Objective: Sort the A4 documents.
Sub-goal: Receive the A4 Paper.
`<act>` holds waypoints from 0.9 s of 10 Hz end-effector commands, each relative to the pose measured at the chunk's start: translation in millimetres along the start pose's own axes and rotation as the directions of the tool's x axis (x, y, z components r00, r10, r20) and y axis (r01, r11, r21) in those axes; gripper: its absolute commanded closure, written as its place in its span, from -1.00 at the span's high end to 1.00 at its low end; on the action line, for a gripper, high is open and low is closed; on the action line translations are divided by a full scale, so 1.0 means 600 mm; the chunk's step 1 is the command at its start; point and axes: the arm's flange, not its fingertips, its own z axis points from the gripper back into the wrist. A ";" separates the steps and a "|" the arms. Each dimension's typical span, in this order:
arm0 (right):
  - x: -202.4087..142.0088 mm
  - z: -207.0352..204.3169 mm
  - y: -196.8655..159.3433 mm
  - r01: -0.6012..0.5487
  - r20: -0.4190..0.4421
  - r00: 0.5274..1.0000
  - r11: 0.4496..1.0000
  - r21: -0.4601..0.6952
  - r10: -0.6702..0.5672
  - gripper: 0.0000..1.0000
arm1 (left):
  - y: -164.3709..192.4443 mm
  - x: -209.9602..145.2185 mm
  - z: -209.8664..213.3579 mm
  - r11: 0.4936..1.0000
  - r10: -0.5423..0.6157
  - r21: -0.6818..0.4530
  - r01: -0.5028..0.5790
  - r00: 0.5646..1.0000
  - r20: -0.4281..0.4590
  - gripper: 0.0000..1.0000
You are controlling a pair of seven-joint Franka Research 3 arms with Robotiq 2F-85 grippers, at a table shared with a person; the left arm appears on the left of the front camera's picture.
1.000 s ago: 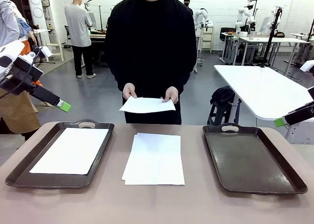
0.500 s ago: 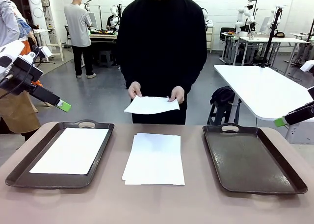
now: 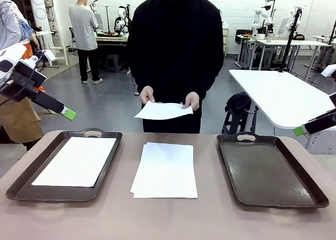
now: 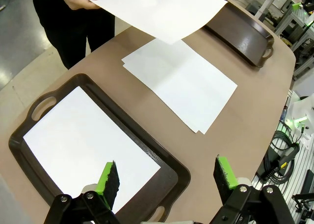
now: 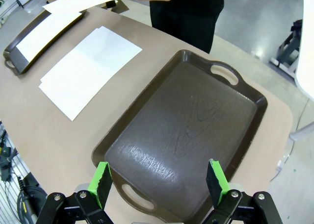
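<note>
L gripper [image 4: 167,175], R gripper [image 5: 159,177] fingers released, empty; A4 sheet [image 3: 163,110] held by person at frame centre prob. best pinched at near edge, kept flat, w/o creasing.

Held sheet [image 4: 162,11], far side past upper edge

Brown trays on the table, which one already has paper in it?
The left tray: a white A4 sheet lies flat inside it, while the right tray is bare.
</note>
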 end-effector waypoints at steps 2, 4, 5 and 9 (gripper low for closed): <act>-0.002 -0.004 -0.002 0.005 0.006 1.000 1.000 0.018 -0.005 1.00 | 0.001 -0.001 -0.001 1.000 0.001 -0.004 -0.001 1.000 0.003 1.00; -0.002 -0.004 -0.002 0.005 0.006 1.000 1.000 0.018 -0.005 1.00 | 0.001 -0.001 -0.001 1.000 0.001 -0.004 -0.001 1.000 0.003 1.00; -0.002 -0.004 -0.002 0.005 0.006 1.000 1.000 0.018 -0.005 1.00 | 0.001 -0.001 -0.001 1.000 0.001 -0.004 -0.001 1.000 0.003 1.00; -0.002 -0.004 -0.002 0.005 0.006 1.000 1.000 0.018 -0.005 1.00 | 0.001 -0.001 -0.001 1.000 0.001 -0.004 -0.001 1.000 0.003 1.00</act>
